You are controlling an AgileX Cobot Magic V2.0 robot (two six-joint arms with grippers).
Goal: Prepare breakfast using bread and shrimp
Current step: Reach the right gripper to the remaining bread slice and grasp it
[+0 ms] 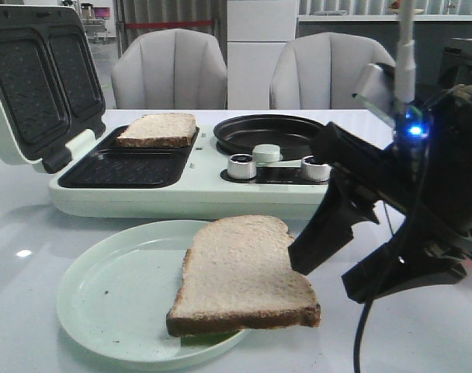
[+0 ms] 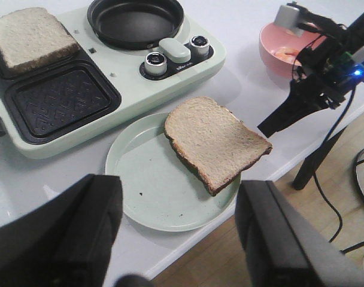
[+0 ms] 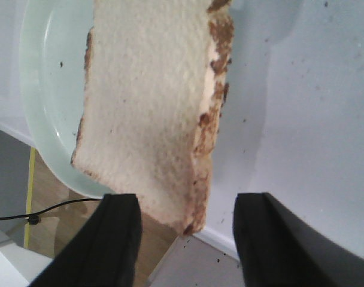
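One bread slice [image 1: 240, 272] lies on a pale green plate [image 1: 112, 303] and overhangs its right edge. It also shows in the left wrist view [image 2: 215, 140] and the right wrist view [image 3: 149, 101]. A second slice [image 1: 158, 128] lies in the sandwich maker's back compartment. My right gripper [image 1: 329, 276] is open just right of the plate slice, and nothing lies between its fingers [image 3: 185, 239]. My left gripper [image 2: 179, 239] is open and empty above the table's front edge. A small orange-pink piece, the shrimp [image 2: 284, 55], lies in a pink bowl, partly hidden by the right arm.
The pale green sandwich maker [image 1: 182, 198] stands behind the plate with its lid up at the left. Its front compartment [image 1: 127, 167] is empty, and a round black pan [image 1: 267, 132] sits at its right. The pink bowl [image 2: 269, 57] stands at the table's right.
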